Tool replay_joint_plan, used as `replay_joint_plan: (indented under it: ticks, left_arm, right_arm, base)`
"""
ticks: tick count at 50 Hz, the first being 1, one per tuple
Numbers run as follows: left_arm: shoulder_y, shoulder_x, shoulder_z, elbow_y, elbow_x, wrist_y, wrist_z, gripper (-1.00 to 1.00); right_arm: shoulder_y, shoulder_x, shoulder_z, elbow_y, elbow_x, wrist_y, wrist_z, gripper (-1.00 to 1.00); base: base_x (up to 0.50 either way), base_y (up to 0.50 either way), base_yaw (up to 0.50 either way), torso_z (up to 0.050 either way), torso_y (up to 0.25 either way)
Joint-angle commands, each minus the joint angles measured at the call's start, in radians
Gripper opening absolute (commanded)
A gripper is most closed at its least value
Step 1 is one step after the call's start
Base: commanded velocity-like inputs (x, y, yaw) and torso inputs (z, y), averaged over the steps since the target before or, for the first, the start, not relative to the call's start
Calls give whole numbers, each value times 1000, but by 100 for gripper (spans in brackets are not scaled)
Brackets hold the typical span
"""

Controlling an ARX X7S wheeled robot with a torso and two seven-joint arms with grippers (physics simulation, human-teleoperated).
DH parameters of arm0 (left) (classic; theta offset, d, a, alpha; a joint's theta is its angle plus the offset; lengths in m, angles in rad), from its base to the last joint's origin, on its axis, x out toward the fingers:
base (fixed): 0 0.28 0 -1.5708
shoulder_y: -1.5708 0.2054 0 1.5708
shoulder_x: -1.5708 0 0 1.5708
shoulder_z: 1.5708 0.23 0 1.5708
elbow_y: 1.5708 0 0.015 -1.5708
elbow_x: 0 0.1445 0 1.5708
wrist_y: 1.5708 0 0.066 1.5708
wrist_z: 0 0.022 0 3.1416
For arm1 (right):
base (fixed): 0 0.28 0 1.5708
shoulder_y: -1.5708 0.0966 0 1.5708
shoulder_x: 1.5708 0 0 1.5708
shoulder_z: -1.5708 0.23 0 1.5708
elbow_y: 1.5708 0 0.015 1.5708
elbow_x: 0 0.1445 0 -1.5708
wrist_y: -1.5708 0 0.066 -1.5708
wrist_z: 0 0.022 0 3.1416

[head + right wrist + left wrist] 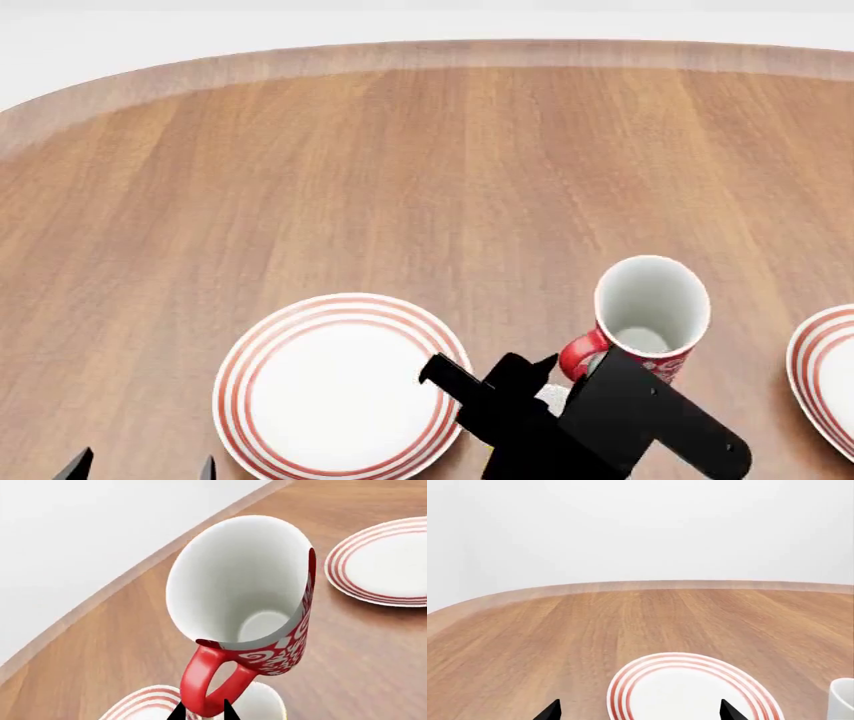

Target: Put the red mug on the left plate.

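You have the red mug (650,312) pinched by its handle in the right gripper (203,711); carry it leftward over the left plate (334,392).

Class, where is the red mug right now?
In the head view the red mug sits right of centre, between the left plate and the other plate, its handle in the right pincer.

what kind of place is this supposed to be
Probably a simulated dining or tabletop setup, not a real room: a rounded wooden table against a blank white backdrop, holding only tableware, namely the red-ringed left plate, a second matching plate, the red mug and a yellow mug.
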Motion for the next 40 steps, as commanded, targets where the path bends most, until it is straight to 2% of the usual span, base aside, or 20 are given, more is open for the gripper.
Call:
replay_joint_plan:
  ticks: [1, 14, 28, 40]
  left_arm:
    - [1, -5, 3, 5, -4, 1, -5, 100]
    - [6, -12, 4, 15, -6, 2, -13, 100]
    - [3, -16, 8, 14, -10, 3, -18, 100]
    - [4, -21, 9, 19, -15, 4, -21, 100]
  right_arm:
    - [-3, 11, -72, -135, -12, 40, 22, -100]
    - [-12, 1, -178, -206, -31, 61, 3, -100]
    - [4, -11, -215, -12, -23, -61, -267, -100]
    - [63, -44, -269, 187, -65, -100, -390, -100]
  base:
    - [0, 0, 0, 0, 0]
    - [0, 0, 0, 0, 0]
    - [0, 0, 0, 0, 1]
    - [0, 0, 0, 0, 0]
